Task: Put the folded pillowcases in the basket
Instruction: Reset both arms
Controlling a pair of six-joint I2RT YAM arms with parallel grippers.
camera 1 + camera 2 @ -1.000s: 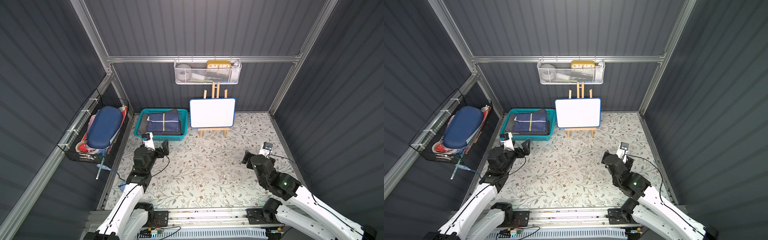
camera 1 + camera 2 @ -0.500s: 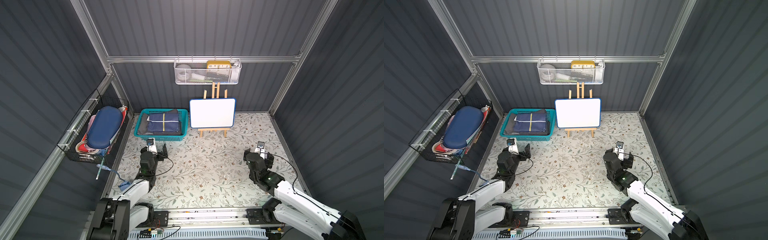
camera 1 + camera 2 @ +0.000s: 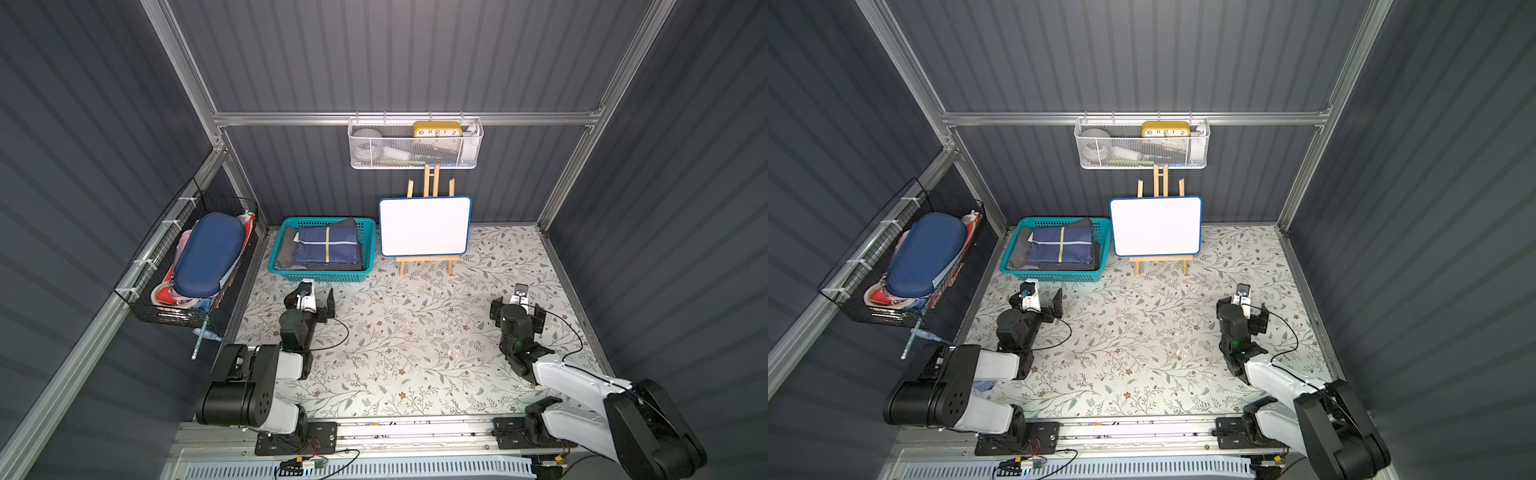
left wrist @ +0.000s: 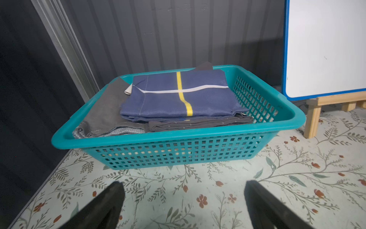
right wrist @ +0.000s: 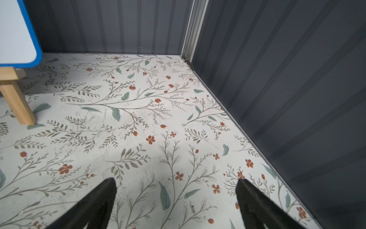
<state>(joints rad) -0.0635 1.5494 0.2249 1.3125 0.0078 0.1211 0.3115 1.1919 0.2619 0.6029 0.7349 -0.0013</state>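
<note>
The teal basket (image 3: 320,277) (image 3: 1054,275) stands at the back left of the floral table. The folded pillowcase (image 3: 328,246) (image 3: 1061,246), navy with a yellow and a white stripe, lies inside it on top of folded grey cloths. The left wrist view shows the pillowcase (image 4: 178,97) flat, just above the basket rim (image 4: 178,136). My left gripper (image 3: 310,300) (image 3: 1038,300) (image 4: 183,184) is open and empty, a short way in front of the basket. My right gripper (image 3: 517,309) (image 3: 1243,309) (image 5: 176,180) is open and empty over bare table at the right.
A whiteboard on a wooden easel (image 3: 424,226) stands right beside the basket. A black wire basket (image 3: 137,291) with a blue case hangs on the left wall. A white mesh rack (image 3: 415,160) with a yellow clock hangs on the back wall. Walls close three sides.
Both arms have raised their elbows and lowered their grippers a little. Both grippers stayed open and empty. The pillowcase and basket have not moved.
</note>
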